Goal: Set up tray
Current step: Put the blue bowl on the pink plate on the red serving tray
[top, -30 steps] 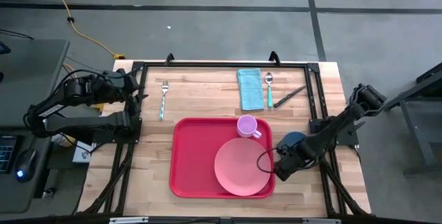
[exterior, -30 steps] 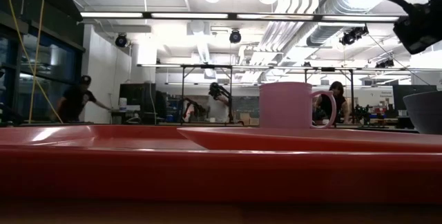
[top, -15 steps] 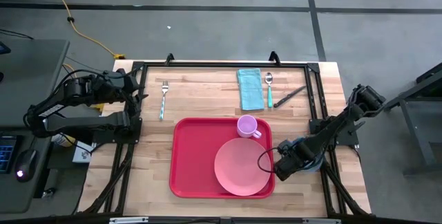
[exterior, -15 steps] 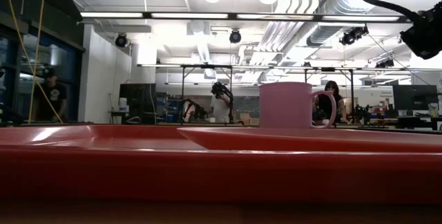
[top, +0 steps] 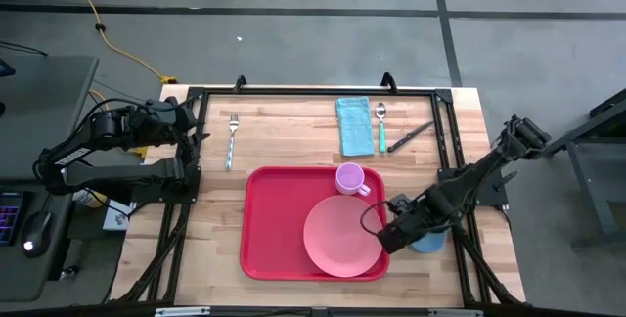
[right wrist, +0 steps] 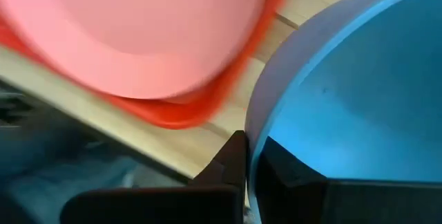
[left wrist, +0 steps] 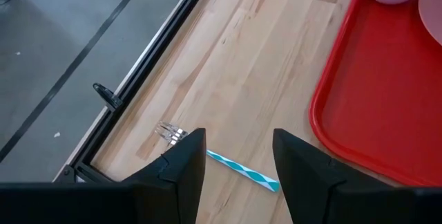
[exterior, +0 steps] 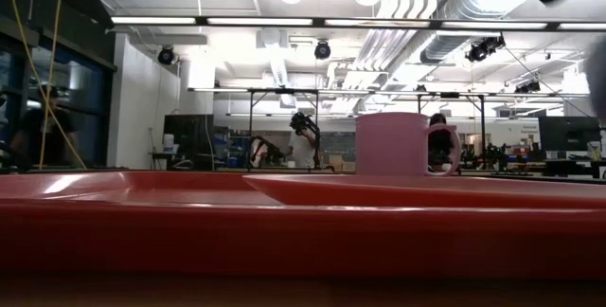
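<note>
The red tray (top: 279, 229) lies at the table's middle, toward the near edge. On it rest a round pink plate (top: 342, 237) and a pink cup (top: 350, 177). Just off the tray's right rim, my right gripper (top: 391, 237) is shut on a blue bowl (top: 428, 243), which lies partly under the arm. In the right wrist view the bowl's blue inside (right wrist: 359, 92) fills the right side, and the plate (right wrist: 145, 30) lies at the upper left. My left gripper (top: 201, 133) waits open at the far left, above a fork (left wrist: 228, 165). My right gripper pinches the bowl's rim (right wrist: 254, 137), with one finger (right wrist: 231, 162) outside the wall and the other (right wrist: 293, 172) inside it. The fingers slant down from the table's right. The bowl is tilted, and a grey band (exterior: 598, 80) at the low view's right edge suggests it is lifted.
Along the far edge lie a fork (top: 233, 139), a folded teal napkin (top: 354, 124), a spoon (top: 380, 126) and a dark knife (top: 411, 136). A black frame runs around the table. Bare wood shows left of the tray.
My right gripper has shut on the bowl's rim. The bowl, which sat level beside the tray's right rim, has tipped and gone toward the near edge with the gripper.
</note>
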Available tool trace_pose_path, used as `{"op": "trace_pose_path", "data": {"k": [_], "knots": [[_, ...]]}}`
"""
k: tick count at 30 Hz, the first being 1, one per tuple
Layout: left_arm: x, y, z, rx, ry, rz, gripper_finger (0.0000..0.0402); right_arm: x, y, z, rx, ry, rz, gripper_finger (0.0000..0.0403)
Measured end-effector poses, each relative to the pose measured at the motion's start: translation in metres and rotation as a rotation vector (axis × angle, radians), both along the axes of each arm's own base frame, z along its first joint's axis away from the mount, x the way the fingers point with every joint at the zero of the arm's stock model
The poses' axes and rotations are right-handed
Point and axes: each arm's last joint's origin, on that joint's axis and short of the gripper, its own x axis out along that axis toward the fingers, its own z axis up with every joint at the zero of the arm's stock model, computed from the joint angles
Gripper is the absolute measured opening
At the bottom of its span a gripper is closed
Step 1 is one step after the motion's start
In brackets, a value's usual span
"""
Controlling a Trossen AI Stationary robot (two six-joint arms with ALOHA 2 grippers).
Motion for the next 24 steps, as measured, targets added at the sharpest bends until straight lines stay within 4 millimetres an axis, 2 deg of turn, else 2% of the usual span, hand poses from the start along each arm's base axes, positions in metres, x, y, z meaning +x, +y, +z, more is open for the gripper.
{"op": "trace_pose_path", "data": {"k": [9,14,19,24], "knots": [[0.001,0.000,0.001,0.013,-0.010,-0.009,0.0200,0.055,-0.007,0.060,-0.075,-0.276,0.062,0.0000],[0.001,0.000,0.001,0.012,-0.010,-0.009,0.0200,0.079,-0.013,0.089,-0.105,-0.245,0.126,0.0000],[0.001,0.000,0.001,0.022,-0.001,-0.022,0.0200,0.107,-0.012,0.099,-0.041,-0.130,0.177,0.0000],[0.001,0.000,0.001,0.022,-0.001,-0.022,0.0200,0.136,-0.011,0.090,-0.065,-0.041,0.261,0.0000]]}}
